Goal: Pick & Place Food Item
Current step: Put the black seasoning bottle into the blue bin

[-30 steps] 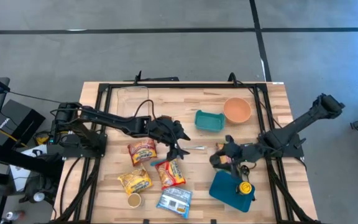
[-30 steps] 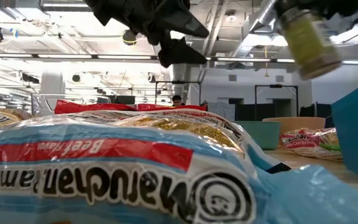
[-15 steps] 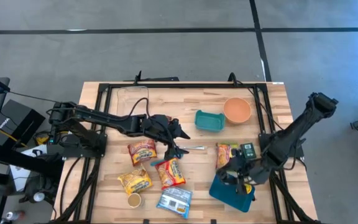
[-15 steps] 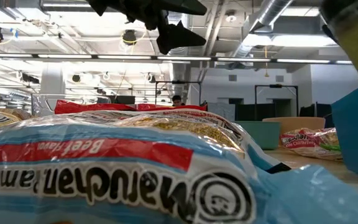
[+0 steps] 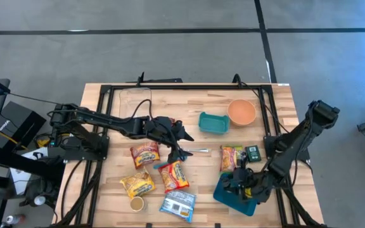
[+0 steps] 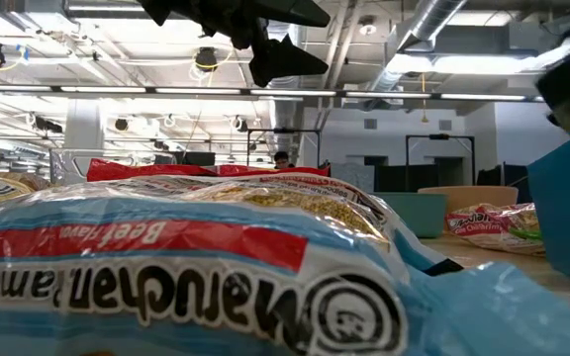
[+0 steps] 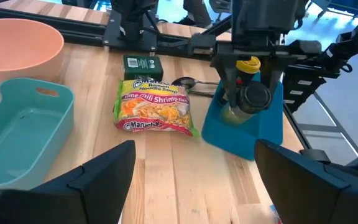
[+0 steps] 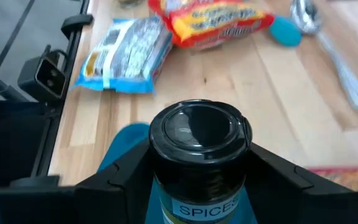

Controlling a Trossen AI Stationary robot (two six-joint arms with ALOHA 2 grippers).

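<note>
Now the spice jar (image 8: 199, 158), black-capped and labelled SPICES, sits clamped between the right gripper (image 5: 241, 184)'s fingers, held just above the blue tray (image 5: 228, 196) at the table's near right corner (a yellow-topped item (image 7: 249, 63) rests there too). That arm folds back sharply from its base. Beyond the claw lies a shrimp ramen packet (image 7: 154, 108). The left gripper (image 5: 184, 142) hangs mid-table, jaws spread, holding nothing.

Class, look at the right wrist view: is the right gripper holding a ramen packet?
No, the right gripper is closed around a black-lidded spice jar labelled SPICES, held above the blue container.
</note>
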